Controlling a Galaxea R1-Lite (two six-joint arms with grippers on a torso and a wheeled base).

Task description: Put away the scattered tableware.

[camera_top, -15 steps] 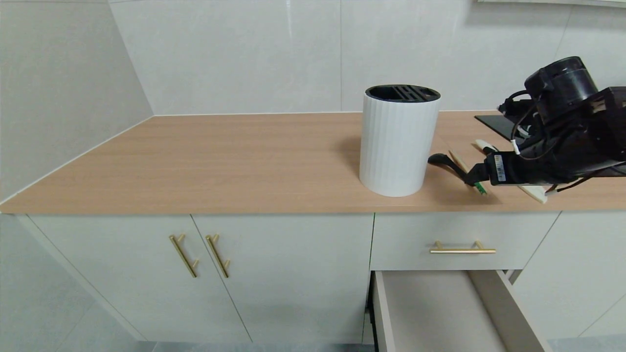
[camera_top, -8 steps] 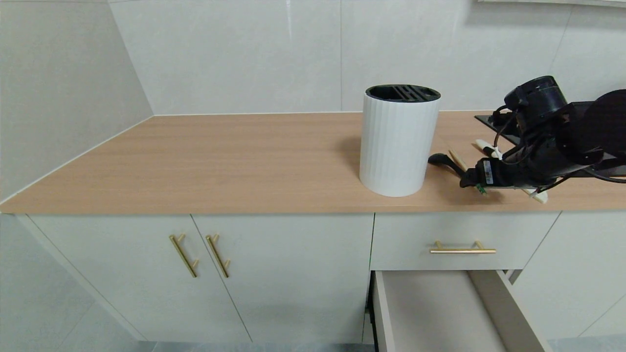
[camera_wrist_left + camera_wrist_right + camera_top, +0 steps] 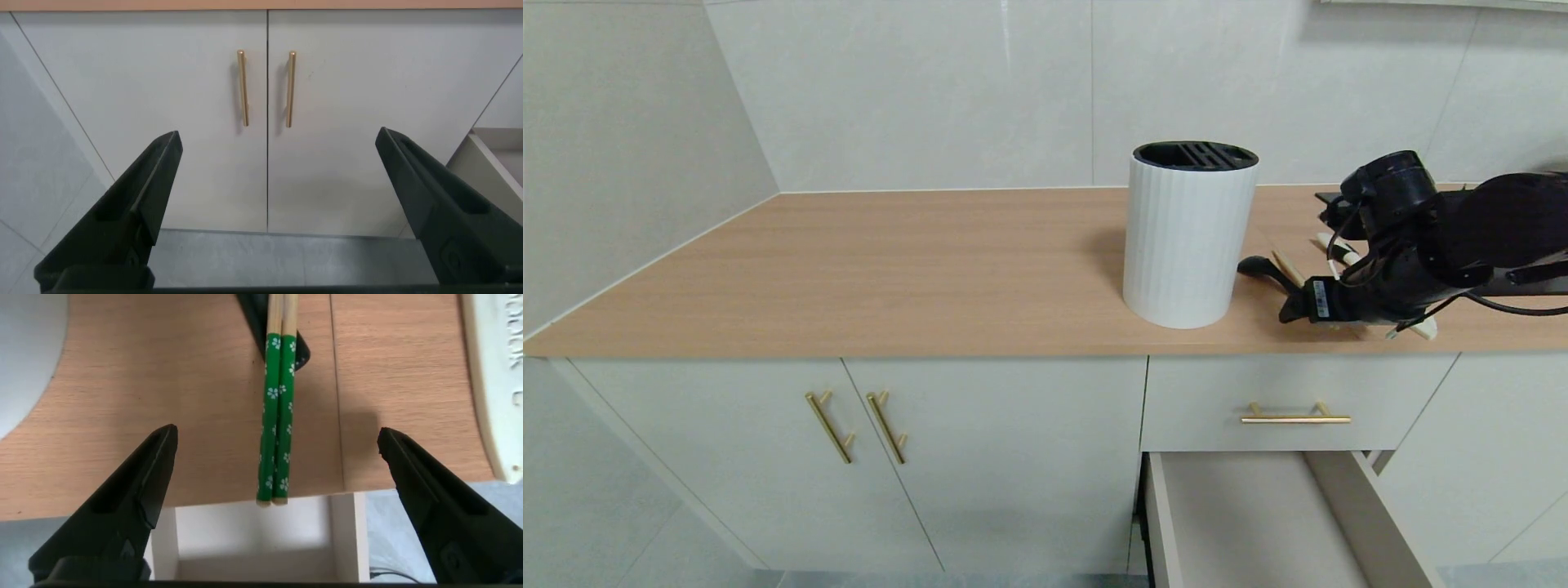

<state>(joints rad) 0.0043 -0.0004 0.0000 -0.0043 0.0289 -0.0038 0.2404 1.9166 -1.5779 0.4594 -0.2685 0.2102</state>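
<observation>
Pale tiled walls [image 3: 915,90] back a wooden countertop [image 3: 890,269] over white cabinets [image 3: 727,457], one drawer [image 3: 1258,514] open.

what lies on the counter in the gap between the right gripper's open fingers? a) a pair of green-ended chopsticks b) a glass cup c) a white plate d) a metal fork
a: in the right wrist view the pair of chopsticks with green flowered ends lies on the counter, centred between the open fingers of the right gripper.
</observation>
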